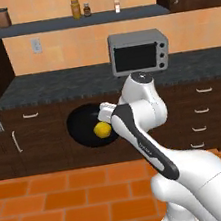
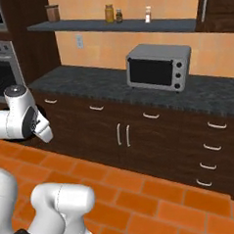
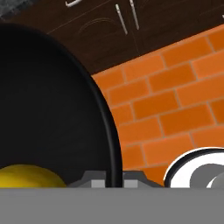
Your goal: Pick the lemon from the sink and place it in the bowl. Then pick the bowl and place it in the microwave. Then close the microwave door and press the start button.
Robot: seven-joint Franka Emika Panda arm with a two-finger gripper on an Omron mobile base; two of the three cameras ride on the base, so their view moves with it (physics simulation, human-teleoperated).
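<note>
The bowl sits mid-frame in my left base view, carried above the orange floor, its rim arcing up the hand view with my gripper clamped across it at bottom centre. The lemon lies inside it, lower left of the fingers.

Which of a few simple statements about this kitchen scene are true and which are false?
1. The lemon lies inside the black bowl. True.
2. The bowl stands on the dark counter. False: it is held up in front of the cabinet doors, above the orange floor.
3. A silver toaster oven stands on the counter. True.
4. The shelf above the counter is bare. False: several small jars stand on it.
5. The floor is covered in grey tiles. False: they are orange.
</note>
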